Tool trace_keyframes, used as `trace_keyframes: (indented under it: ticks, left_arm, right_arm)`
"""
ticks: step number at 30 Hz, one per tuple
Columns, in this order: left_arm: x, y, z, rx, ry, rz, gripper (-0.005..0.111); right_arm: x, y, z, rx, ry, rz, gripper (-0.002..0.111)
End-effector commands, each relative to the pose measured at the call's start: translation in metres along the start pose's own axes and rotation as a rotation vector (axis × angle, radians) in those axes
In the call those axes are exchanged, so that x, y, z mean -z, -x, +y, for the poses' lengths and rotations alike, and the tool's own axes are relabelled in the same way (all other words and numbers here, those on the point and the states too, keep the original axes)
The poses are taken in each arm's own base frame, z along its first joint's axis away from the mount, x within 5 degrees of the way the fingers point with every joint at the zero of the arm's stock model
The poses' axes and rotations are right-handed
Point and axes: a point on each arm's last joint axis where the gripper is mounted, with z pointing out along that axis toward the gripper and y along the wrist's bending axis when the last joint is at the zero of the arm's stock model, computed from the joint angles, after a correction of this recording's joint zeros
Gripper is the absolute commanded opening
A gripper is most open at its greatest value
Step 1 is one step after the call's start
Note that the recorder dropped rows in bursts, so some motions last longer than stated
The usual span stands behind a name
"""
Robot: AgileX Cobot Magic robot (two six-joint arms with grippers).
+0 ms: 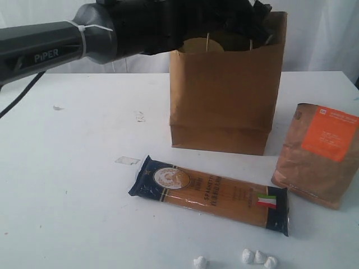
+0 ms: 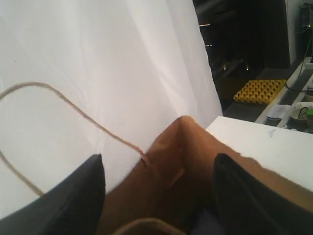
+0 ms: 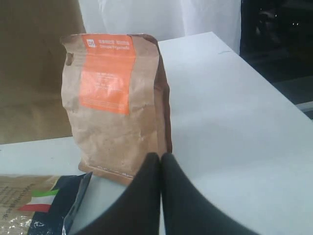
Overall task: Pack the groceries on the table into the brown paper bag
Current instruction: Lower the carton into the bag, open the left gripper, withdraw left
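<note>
— Brown paper bag [image 1: 224,95]: position and clearances?
— Upright at the far centre of the table [image 1: 67,185], mouth open. There is wide bare table to its left. The right side is tighter: the brown pouch [image 1: 317,162] stands there, close to the right edge of the exterior view. The spaghetti packet [image 1: 213,193] lies flat on the near side of the bag, apart from it.
— Counts?
— Bag 1, spaghetti packet 1, pouch 1. White foam lumps [image 1: 259,257]: 4, along the near edge. Paper scrap [image 1: 127,161]: 1, just left of the packet's left end.
— Legible writing?
— "PiPER" on the left arm [image 1: 50,50]. "SPAGHETTI" runs along the packet, with a small Italian flag at its right end. The print on the pouch's orange label is too small to read.
— Fingers?
— Left fingers [image 2: 73,200]: spread wide at the bag's mouth, with an inner corner fold of the bag between them. A cord handle [image 2: 73,105] loops against the white curtain [image 2: 122,49].
— Right fingers [image 3: 142,196]: pressed together, tips touching, held well above the table, short of the pouch and the packet.
</note>
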Motion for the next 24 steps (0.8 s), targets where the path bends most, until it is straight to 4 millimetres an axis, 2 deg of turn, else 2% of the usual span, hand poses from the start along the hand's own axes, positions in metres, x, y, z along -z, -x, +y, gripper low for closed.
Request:
trace_keyframes:
  ticks: [1,8,11,19,22,24]
  left_arm:
    - [0.004,0.006,0.0,-0.085,-0.002,-0.01,0.066]
    - [0.005,0.007,0.0,-0.088,-0.001,-0.012,0.066]
    - [0.009,0.015,0.003,-0.088,0.001,-0.03,0.066]
    - [0.042,0.069,0.007,-0.082,-0.023,-0.169,0.064]
    - [0.058,0.093,-0.002,-0.089,-0.043,-0.225,0.052]
    - [0.07,0.11,-0.011,-0.124,-0.061,-0.27,0.038]
  right_arm:
    - [0.0,0.0,0.0,0.012,-0.002,-0.011,0.0]
    - [0.0,0.0,0.0,0.012,-0.002,-0.011,0.0]
    - [0.0,0.0,0.0,0.012,-0.002,-0.011,0.0]
    - [0.0,0.0,0.0,0.012,-0.002,-0.011,0.0]
    - [0.0,0.0,0.0,0.012,-0.002,-0.011,0.0]
    - [0.0,0.0,0.0,0.012,-0.002,-0.011,0.0]
